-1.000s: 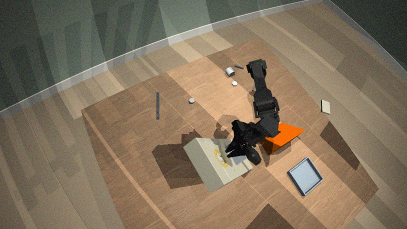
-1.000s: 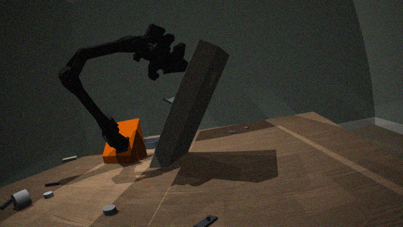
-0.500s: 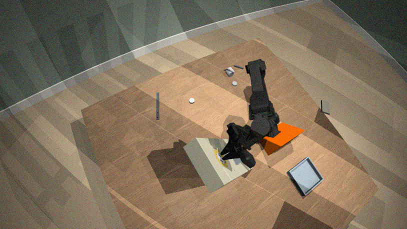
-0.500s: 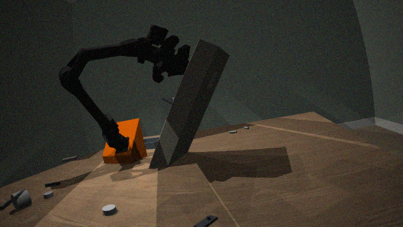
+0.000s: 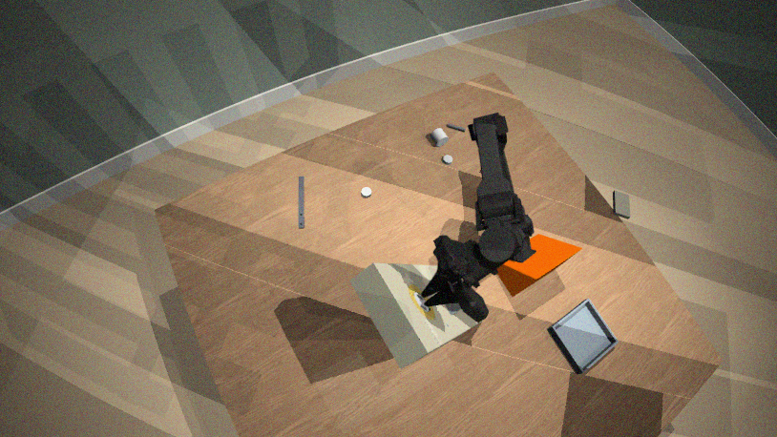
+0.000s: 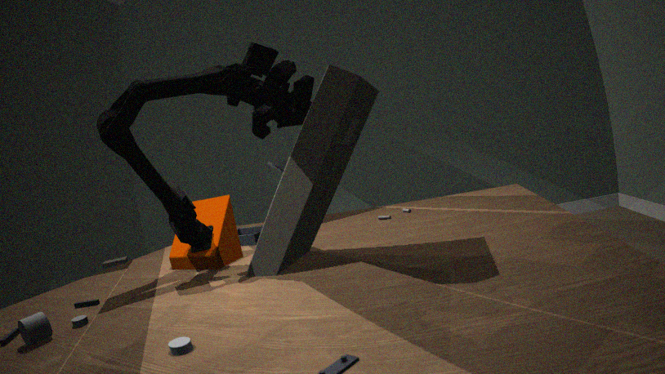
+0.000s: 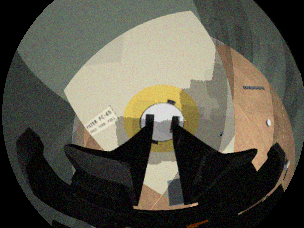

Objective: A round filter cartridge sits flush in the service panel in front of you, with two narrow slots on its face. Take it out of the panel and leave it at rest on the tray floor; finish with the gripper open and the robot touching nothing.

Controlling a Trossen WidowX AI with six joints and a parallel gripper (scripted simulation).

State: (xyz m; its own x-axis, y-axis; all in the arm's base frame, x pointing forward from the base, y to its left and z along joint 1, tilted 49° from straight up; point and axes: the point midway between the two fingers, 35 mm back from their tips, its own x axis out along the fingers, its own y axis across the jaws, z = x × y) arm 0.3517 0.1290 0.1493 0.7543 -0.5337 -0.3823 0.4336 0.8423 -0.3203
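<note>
The wrist view shows the round cartridge seated in the service panel, inside a yellow ring; the exterior view hides that face. The hand is narrowly parted with nothing gripped, its two tips over the cartridge's face; whether they touch it, I cannot tell. Only the wrist view shows the printed label. From the top, the tray lies at the near right of the tabletop; the exterior view shows just part of it behind the panel.
</note>
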